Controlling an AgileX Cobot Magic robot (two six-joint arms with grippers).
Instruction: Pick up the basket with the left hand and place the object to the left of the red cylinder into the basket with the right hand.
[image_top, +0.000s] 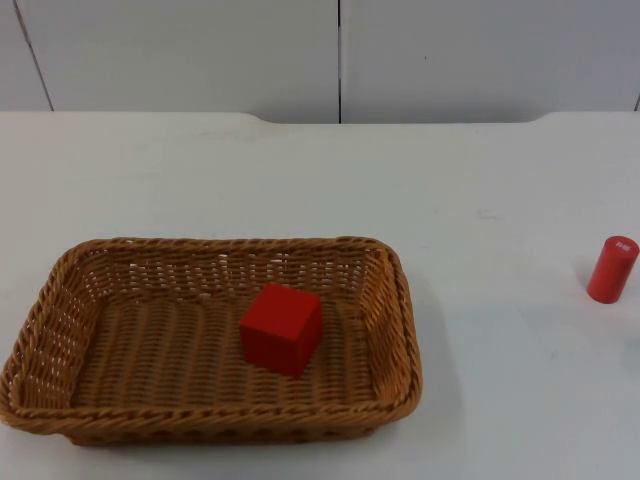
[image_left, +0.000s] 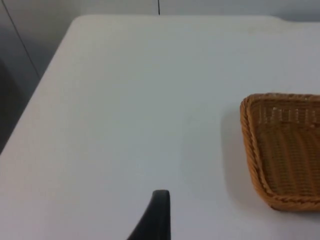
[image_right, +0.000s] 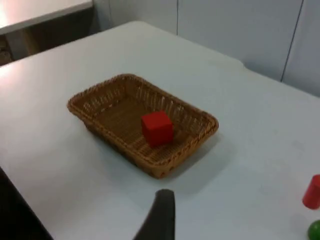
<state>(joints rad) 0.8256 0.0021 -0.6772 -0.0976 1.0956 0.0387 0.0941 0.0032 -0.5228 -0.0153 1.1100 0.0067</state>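
A woven wicker basket (image_top: 405, 300) stands on the white table at the front left. A red cube (image_top: 282, 328) lies inside it, right of the basket's middle. A red cylinder (image_top: 612, 269) stands upright near the table's right edge, well apart from the basket. From the right wrist view, the basket (image_right: 95, 90) with the cube (image_right: 157, 128) sits ahead of my right gripper (image_right: 161, 212), which is clear of it, and the cylinder (image_right: 312, 191) stands off to the side. My left gripper (image_left: 157, 215) hangs over bare table beside the basket's end (image_left: 248, 135), not touching it.
A green object (image_right: 315, 231) shows partly next to the red cylinder in the right wrist view. The grey partition wall (image_top: 340, 55) closes the far side of the table. Open table top (image_top: 320, 180) lies behind the basket and between the basket and the cylinder.
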